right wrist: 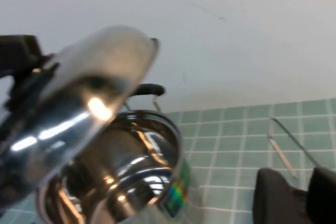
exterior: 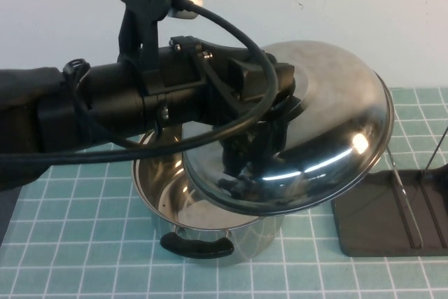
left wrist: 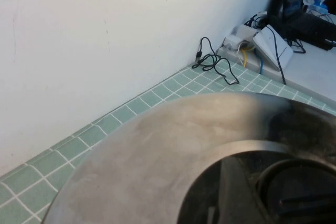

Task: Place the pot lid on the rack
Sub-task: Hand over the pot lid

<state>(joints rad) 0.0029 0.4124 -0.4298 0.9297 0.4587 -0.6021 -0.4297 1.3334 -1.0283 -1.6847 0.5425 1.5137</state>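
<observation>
The shiny steel pot lid (exterior: 322, 138) hangs tilted above the open steel pot (exterior: 157, 180), its rim reaching towards the rack. My left gripper (exterior: 283, 106) is shut on the lid at its top centre, and the knob is hidden behind the fingers. The lid's dome fills the lower part of the left wrist view (left wrist: 157, 161). The dark grey rack (exterior: 381, 222) with upright wires (exterior: 406, 201) sits on the table to the right of the pot. My right gripper (right wrist: 307, 195) is out of the high view; in the right wrist view it is low, near the rack's wires (right wrist: 283, 153), fingers close together and empty. The lid (right wrist: 89, 87) and pot (right wrist: 147, 166) show there too.
The pot's black handle (exterior: 197, 245) faces the front edge. A white wall runs along the back of the teal tiled mat (exterior: 70, 257). Loose cables and a white power strip (left wrist: 257, 43) lie at the far corner by the wall.
</observation>
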